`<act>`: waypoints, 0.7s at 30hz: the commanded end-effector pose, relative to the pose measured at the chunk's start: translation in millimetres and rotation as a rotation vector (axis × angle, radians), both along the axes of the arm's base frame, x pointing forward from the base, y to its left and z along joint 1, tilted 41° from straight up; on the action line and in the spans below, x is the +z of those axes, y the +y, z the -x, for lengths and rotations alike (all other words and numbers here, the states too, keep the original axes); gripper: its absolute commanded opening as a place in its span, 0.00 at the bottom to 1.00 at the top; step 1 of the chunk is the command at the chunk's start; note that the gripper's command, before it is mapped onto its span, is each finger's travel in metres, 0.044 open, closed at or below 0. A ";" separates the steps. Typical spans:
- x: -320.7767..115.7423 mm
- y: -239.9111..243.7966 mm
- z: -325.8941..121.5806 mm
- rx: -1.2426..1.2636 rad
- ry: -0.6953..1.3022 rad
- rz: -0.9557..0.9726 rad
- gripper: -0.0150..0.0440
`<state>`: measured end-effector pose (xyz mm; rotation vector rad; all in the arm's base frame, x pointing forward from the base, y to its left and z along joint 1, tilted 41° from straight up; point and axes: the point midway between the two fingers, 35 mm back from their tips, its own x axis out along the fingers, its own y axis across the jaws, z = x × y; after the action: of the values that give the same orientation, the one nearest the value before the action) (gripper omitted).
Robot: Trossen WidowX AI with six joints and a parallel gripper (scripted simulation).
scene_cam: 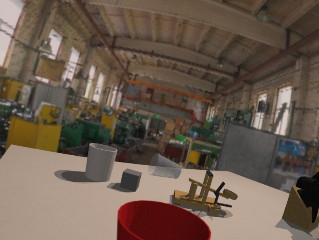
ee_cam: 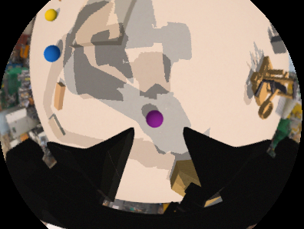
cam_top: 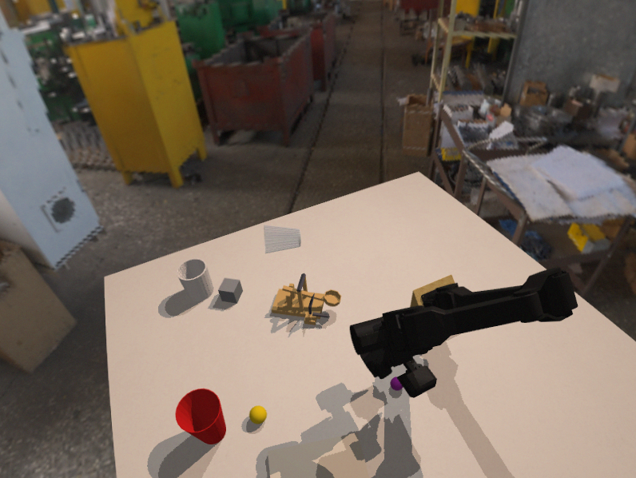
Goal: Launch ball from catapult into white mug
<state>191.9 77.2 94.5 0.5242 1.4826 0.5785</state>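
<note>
My gripper is open and empty, its fingertips apart just below the purple ball in the wrist view. The ball lies on the table, partly hidden by the arm in the top view. The wooden catapult stands mid-table, well away from the gripper, its throwing arm sloping down to an empty round cup. The white mug stands upright beyond the catapult's other end. A yellow ball and a blue ball lie apart from the purple one.
A grey cube stands between mug and catapult. A clear ribbed cup lies on its side. A red cup stands near the yellow ball. The arm's wooden base is beyond the purple ball.
</note>
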 end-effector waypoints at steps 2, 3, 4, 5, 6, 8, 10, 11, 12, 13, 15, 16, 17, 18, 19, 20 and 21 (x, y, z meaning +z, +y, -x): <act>-1.8 4.8 10.1 0.007 -0.013 -0.011 0.76; -1.3 5.3 8.6 0.007 -0.013 -0.011 0.76; -0.9 5.7 7.2 0.007 -0.014 -0.011 0.76; -1.5 6.3 7.2 0.007 -0.014 -0.011 0.76; -3.4 7.9 7.1 0.007 -0.014 -0.011 0.76; -9.6 13.5 7.0 0.007 -0.014 -0.011 0.76; -12.1 15.7 7.0 0.007 -0.014 -0.011 0.76; -12.3 15.9 7.0 0.007 -0.014 -0.011 0.76; -12.9 16.4 6.9 0.007 -0.014 -0.011 0.76; -14.0 17.3 6.8 0.007 -0.014 -0.011 0.76; -16.6 19.4 6.5 0.007 -0.014 -0.011 0.76; -17.8 20.4 6.4 0.007 -0.014 -0.010 0.76; -19.1 21.5 6.2 0.007 -0.014 -0.010 0.76; -20.3 22.5 6.1 0.007 -0.014 -0.010 0.76; -21.6 23.6 6.1 0.007 -0.014 -0.010 0.76; -22.8 24.7 6.0 0.007 -0.014 -0.010 0.76; -24.0 25.8 5.9 0.007 -0.014 -0.010 0.76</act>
<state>187.1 99.1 75.7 0.5125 1.4625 0.5961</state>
